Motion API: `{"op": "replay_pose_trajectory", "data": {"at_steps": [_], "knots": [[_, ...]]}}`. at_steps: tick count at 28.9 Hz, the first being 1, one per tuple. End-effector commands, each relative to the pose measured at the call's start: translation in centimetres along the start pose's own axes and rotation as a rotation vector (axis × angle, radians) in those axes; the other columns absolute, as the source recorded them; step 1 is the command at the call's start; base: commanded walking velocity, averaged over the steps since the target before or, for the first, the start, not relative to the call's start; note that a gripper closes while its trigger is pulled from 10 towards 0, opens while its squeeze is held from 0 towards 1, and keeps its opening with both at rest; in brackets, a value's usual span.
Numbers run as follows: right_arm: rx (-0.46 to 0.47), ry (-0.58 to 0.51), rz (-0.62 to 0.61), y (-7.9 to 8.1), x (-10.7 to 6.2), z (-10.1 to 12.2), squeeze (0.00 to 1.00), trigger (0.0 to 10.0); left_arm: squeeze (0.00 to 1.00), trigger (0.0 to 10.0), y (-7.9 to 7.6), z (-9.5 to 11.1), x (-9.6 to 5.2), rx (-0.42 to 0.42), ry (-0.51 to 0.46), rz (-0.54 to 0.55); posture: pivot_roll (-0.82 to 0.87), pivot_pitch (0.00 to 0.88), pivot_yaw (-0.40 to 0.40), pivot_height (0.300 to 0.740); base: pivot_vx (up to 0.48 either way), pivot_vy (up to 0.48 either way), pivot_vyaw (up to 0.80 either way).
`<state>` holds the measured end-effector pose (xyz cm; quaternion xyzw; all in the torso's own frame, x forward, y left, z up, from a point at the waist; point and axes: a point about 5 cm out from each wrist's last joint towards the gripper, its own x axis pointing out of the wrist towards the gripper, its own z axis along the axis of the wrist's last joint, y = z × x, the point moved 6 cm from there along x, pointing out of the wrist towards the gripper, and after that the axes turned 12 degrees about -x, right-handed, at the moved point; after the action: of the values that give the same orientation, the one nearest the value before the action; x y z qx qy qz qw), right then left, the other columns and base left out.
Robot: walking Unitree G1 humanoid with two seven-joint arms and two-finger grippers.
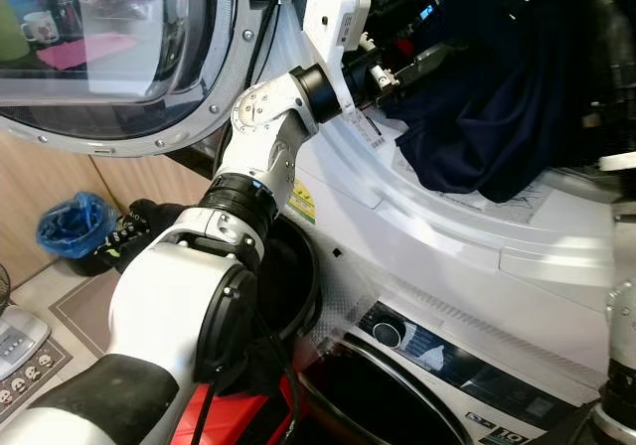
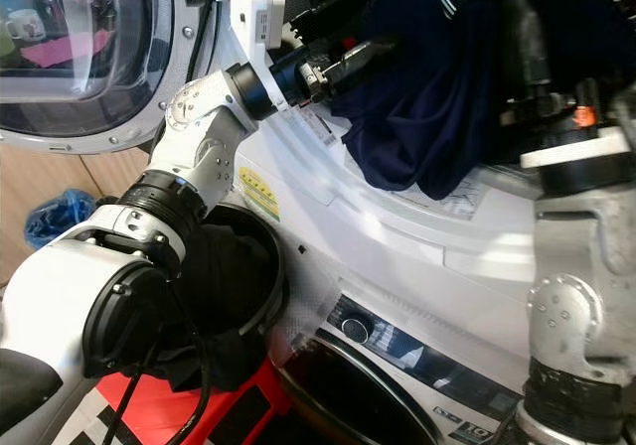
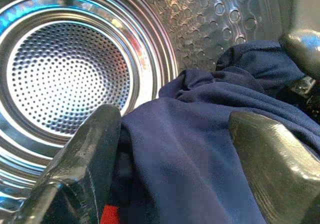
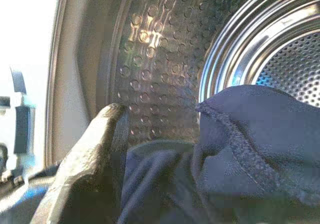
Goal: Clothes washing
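A navy garment (image 1: 487, 107) hangs out of the washer drum over the white door rim (image 1: 437, 217). My left gripper (image 1: 417, 68) reaches into the opening at the garment's upper left edge. In the left wrist view its fingers (image 3: 85, 169) stand apart, open, with navy cloth (image 3: 200, 149) bulging between them and the perforated drum back (image 3: 65, 79) behind. My right gripper (image 2: 519, 13) goes up into the drum on the right, above the garment. The right wrist view has navy cloth (image 4: 260, 134) lying close over the gripper, with the dimpled drum wall (image 4: 160, 59) beyond.
The round washer door (image 1: 99, 58) stands open at the upper left. A black basket (image 2: 273, 296) with dark clothes sits below my left arm. A second machine's control panel (image 1: 437, 356) lies under the drum. A blue bag (image 1: 70, 226) rests on the floor at the left.
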<state>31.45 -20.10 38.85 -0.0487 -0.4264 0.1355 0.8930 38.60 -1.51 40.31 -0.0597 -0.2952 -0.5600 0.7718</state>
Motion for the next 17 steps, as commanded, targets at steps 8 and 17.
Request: {"op": "replay_pose_trajectory", "data": {"at_steps": [8, 17], "knots": [[-0.256, 0.126, 0.054, -1.7, -2.3, -0.1, 0.0, 10.0, 0.0, 10.0, -0.6, -0.3, 0.1, -0.008, 0.007, -0.028, 0.01, 0.134, 0.004, 0.74, 0.0, 0.0, 0.0], [-0.279, 0.022, 0.083, -1.6, -4.1, 3.5, 0.0, 10.0, 0.0, 10.0, -0.6, -0.6, 0.0, -0.015, 0.011, -0.029, 0.01, 0.139, 0.004, 0.74, 0.0, 0.0, 0.0]]}}
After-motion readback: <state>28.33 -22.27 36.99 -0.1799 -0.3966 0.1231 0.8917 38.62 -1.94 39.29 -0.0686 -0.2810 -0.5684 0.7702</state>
